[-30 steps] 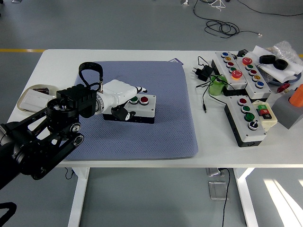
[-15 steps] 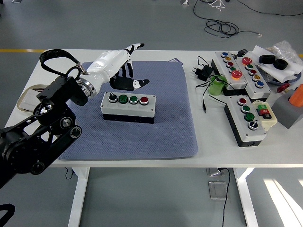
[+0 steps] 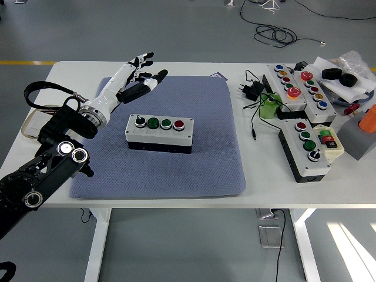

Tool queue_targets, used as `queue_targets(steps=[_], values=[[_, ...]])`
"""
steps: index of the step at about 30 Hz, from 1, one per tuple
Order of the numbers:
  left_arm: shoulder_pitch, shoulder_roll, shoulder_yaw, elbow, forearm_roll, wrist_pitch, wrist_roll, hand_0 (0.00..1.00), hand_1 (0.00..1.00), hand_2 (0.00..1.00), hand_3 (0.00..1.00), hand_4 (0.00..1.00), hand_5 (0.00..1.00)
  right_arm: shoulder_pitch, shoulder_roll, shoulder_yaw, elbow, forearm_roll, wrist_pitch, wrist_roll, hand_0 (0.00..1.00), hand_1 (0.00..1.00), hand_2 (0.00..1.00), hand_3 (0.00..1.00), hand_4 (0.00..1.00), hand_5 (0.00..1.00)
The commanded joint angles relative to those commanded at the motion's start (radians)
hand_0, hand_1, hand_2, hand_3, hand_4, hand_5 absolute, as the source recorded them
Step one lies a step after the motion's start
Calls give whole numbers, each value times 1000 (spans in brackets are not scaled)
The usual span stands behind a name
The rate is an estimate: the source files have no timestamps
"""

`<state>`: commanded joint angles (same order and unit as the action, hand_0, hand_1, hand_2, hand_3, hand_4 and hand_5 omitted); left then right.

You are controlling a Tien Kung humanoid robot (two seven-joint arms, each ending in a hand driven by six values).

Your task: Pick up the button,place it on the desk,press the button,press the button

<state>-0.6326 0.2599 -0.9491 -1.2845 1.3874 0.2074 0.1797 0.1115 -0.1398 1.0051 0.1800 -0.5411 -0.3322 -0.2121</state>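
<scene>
White worktop (image 3: 147,197) seen from above. Blue-grey quilted mat (image 3: 176,158) covers left-centre. Grey-topped, black-based rectangular button box (image 3: 159,133) sits on mat, four controls in row: black knob, two green buttons, one red. Left hand (image 3: 136,76), white shell with black fingers, raised at 11 o'clock from box, well apart, fingers spread, released, grasping nothing. At 3 o'clock, off mat: three more grey button boxes (image 3: 305,150), green roll (image 3: 270,107), black power adapter with cable (image 3: 252,91). White tray (image 3: 35,124) at 9 o'clock edge.
</scene>
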Motion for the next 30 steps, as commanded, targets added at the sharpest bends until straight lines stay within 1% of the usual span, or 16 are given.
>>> queue_targets(steps=[1,5,8,11,13,30], values=[[2,0,-1,1,1,3,1,810,849,958,976,766,801,0,0,0,0,0,0,0,787,797,817,751,412,479],[13,1,-15,10,-12,24,-6,810,849,958,976,766,801,0,1,-2,0,1,0,1,787,797,817,751,412,479],[15,2,-19,12,-21,28,-8,811,849,954,976,747,800,0,2,-2,0,2,0,1,787,797,817,751,412,479],[16,2,-26,20,-48,44,-16,811,849,954,976,747,800,1,2,-1,0,0,0,1,787,797,817,751,412,479],[15,2,-27,21,-53,45,-17,810,849,954,976,732,792,1,2,-2,0,1,0,0,787,797,817,751,412,479],[27,0,-11,39,-61,29,-2,806,853,959,986,721,790,-2,1,-6,0,2,2,2,787,797,817,751,412,479]])
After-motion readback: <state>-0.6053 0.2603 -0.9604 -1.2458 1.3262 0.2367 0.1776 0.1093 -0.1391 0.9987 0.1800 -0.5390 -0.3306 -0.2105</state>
